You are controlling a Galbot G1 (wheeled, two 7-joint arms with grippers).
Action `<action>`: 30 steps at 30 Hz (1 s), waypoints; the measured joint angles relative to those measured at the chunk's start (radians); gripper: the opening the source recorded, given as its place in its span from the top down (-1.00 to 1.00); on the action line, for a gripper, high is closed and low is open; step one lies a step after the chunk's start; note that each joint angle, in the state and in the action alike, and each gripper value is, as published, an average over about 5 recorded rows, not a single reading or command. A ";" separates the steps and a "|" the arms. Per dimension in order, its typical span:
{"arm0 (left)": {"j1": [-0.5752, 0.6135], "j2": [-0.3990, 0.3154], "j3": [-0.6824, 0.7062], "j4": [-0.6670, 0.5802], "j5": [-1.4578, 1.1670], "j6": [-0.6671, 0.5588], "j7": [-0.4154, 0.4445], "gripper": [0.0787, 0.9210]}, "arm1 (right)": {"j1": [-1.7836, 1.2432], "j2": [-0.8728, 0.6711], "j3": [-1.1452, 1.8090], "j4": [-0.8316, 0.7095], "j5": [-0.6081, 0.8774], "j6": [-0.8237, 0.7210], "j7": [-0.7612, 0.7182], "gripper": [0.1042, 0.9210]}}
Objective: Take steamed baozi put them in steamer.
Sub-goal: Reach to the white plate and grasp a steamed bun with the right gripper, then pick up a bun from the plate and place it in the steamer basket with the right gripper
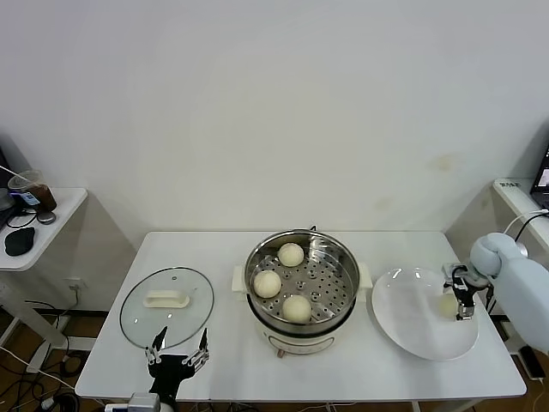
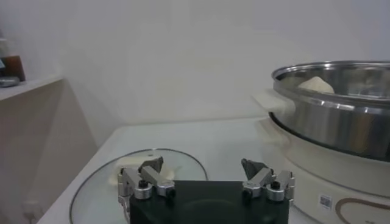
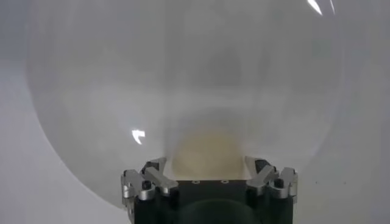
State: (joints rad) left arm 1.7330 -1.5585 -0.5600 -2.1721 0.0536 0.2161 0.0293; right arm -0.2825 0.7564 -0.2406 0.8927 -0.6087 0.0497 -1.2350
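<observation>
Baozi on plate, seemingly between right claw fingers

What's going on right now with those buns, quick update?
Right tool down on the plate, around the last baozi. Three baozi already in steamer. Left tool open, idle by glass lid.

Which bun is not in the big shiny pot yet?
The bun on the white plate, the steamed baozi sitting between the fingers of the right claw. The other three already lie on the holey floor of the steamer.
</observation>
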 measured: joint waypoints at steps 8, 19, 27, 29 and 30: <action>-0.003 -0.002 0.005 0.000 0.002 0.000 0.000 -0.77 | 0.014 -0.008 -0.015 0.000 0.012 -0.008 -0.009 -0.18; -0.012 -0.005 0.015 -0.004 0.005 0.000 -0.003 -0.77 | 0.078 -0.055 -0.084 0.060 0.095 -0.058 -0.043 0.46; -0.025 0.003 0.015 -0.011 0.018 -0.002 -0.007 -0.77 | 0.271 -0.085 -0.272 0.186 0.301 -0.163 -0.094 0.48; -0.028 0.006 0.015 -0.010 0.022 -0.002 -0.007 -0.77 | 0.341 -0.079 -0.335 0.222 0.365 -0.198 -0.105 0.48; -0.029 0.008 0.015 -0.009 0.023 -0.002 -0.008 -0.77 | 0.379 -0.074 -0.368 0.240 0.398 -0.216 -0.110 0.47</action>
State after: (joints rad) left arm 1.7037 -1.5505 -0.5453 -2.1811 0.0770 0.2144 0.0215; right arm 0.0962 0.6824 -0.6086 1.1324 -0.2107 -0.1664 -1.3449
